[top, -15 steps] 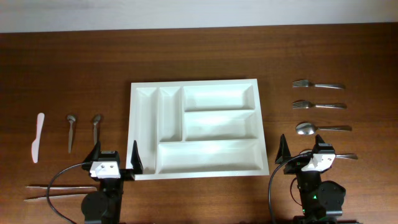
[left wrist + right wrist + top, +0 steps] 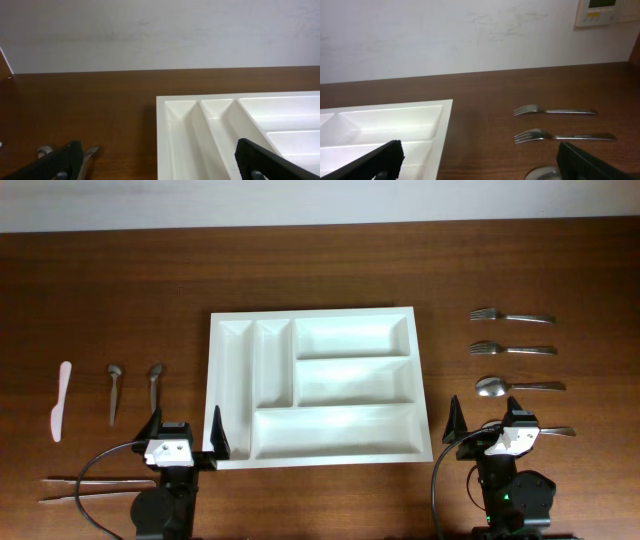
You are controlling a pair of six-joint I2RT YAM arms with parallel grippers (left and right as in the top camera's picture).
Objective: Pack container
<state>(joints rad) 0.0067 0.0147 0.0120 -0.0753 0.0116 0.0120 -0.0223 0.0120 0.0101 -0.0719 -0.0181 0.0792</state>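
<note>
**Five-compartment tray mid-counter, both claws wide open**

One large white plastic tray point(image 2: 311, 312) lies flat at the middle of the brown counter point(image 2: 100, 280), its long sides running left to right. It is rectangular, with a raised rim and sloped, glossy inner walls. Two narrow compartments stand side by side at its left end, running front to back. Right of them, two wide compartments sit one behind the other, and a third, longer one runs along the near edge. Every compartment shows only bare white plastic. The left claw point(image 2: 186, 418) is spread wide with nothing between its fingers, at the tray's near left corner. The right claw point(image 2: 488, 412) is likewise spread wide and holds nothing, just off the near right corner. Right of the tray lie a fork point(image 2: 511, 316), a second fork point(image 2: 512, 348) and a spoon point(image 2: 518, 386).
</note>
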